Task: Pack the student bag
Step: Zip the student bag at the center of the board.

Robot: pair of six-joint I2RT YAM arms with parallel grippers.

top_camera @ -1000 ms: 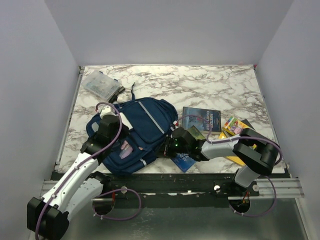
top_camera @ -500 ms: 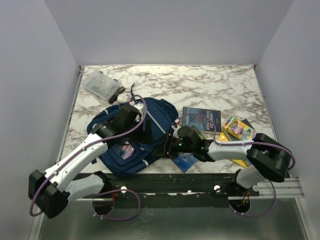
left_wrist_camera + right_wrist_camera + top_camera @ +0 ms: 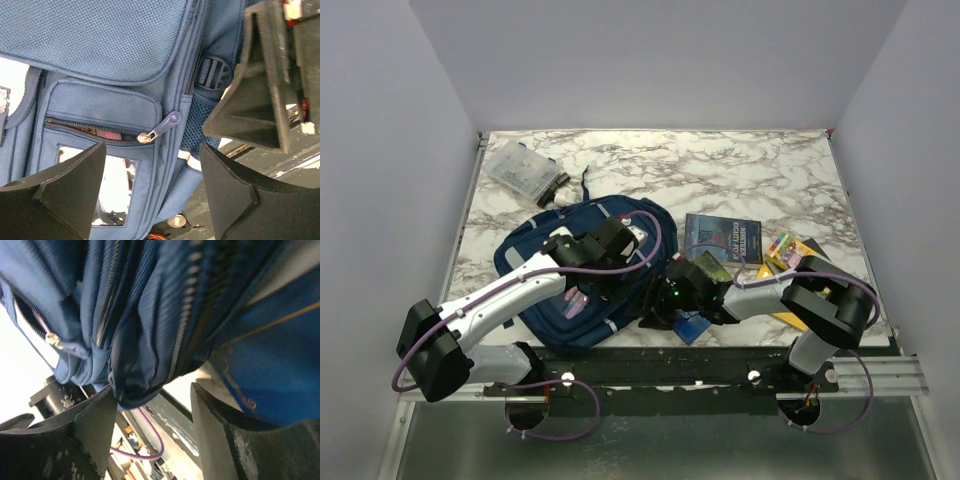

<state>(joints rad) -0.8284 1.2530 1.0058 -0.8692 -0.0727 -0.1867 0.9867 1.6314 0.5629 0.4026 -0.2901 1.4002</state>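
The student bag (image 3: 100, 40) lies centre-left, front pocket (image 3: 100, 107) part-unzipped, something pink (image 3: 107, 135) inside. My left gripper (image 3: 152, 165) hangs spread above that pocket; my right gripper (image 3: 150, 395) gapes at the bag's lower-right edge.

Count: 1 bag (image 3: 552, 318), 1 clear box (image 3: 525, 170), 2 books (dark book (image 3: 723, 240), blue book (image 3: 690, 326)), 1 crayon pack (image 3: 792, 252), 2 arms (left arm (image 3: 505, 295), right arm (image 3: 765, 292)).

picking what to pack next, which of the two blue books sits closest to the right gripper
The brighter blue book at the near edge of the table, right by the right gripper; the darker titled book lies farther back.
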